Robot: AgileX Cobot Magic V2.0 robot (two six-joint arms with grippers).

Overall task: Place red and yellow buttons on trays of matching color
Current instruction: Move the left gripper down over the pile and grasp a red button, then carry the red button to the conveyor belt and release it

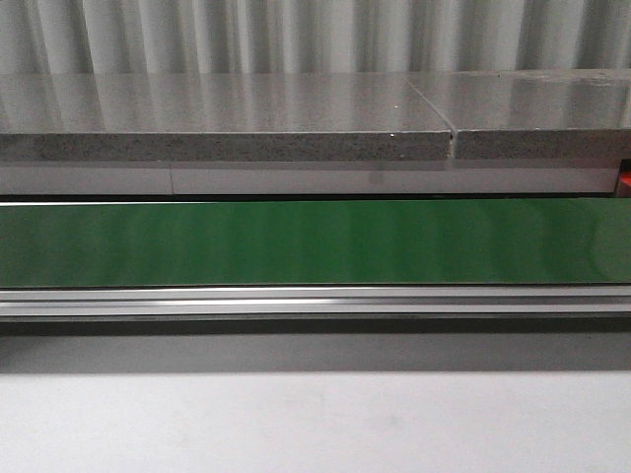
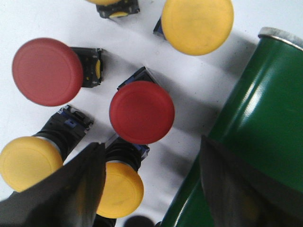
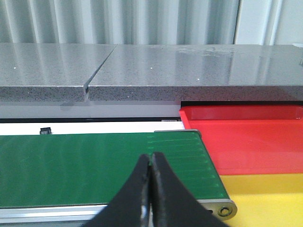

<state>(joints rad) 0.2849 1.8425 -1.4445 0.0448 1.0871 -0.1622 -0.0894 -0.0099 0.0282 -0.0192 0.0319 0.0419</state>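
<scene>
In the left wrist view, several mushroom-head buttons lie on a white surface: a red button [image 2: 142, 112] in the middle, another red one [image 2: 47, 72] beside it, yellow buttons [image 2: 198, 24] [image 2: 29, 162] [image 2: 120, 189] around them. My left gripper [image 2: 151, 163] hangs open above them, the middle red button just ahead of its gap, nothing held. The right wrist view shows a red tray [image 3: 246, 137] and a yellow tray [image 3: 265, 198] at the end of the green belt [image 3: 94, 165]. My right gripper [image 3: 151, 163] is shut and empty over the belt.
The green conveyor belt [image 1: 315, 241] runs across the front view with a metal rail [image 1: 315, 301] in front and a grey stone slab [image 1: 227, 128] behind. The belt's rounded end [image 2: 255, 132] lies close beside the left gripper's far finger. No arm shows in the front view.
</scene>
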